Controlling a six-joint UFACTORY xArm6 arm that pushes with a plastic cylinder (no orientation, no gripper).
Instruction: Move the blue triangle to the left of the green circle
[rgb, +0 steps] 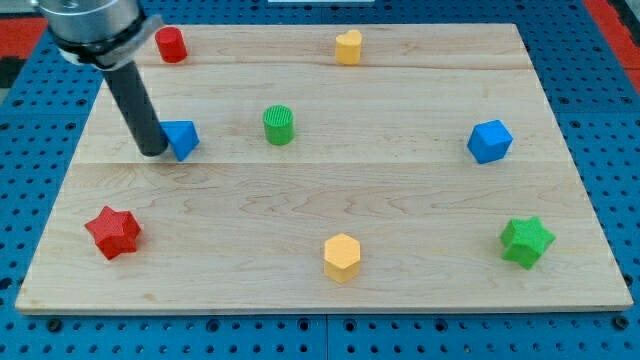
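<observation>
The blue triangle (182, 138) lies on the wooden board at the view's left, level with the green circle (279, 125), which stands about a hundred pixels to its right. My tip (153, 152) is down on the board, touching or almost touching the triangle's left side. The dark rod rises up and to the left from the tip to the arm's head at the view's top left corner.
A red cylinder (171, 45) and a yellow block (348, 46) sit along the top edge. A blue cube (490, 141) is at the right. A red star (113, 232), a yellow hexagon (341, 257) and a green star (526, 241) lie along the bottom.
</observation>
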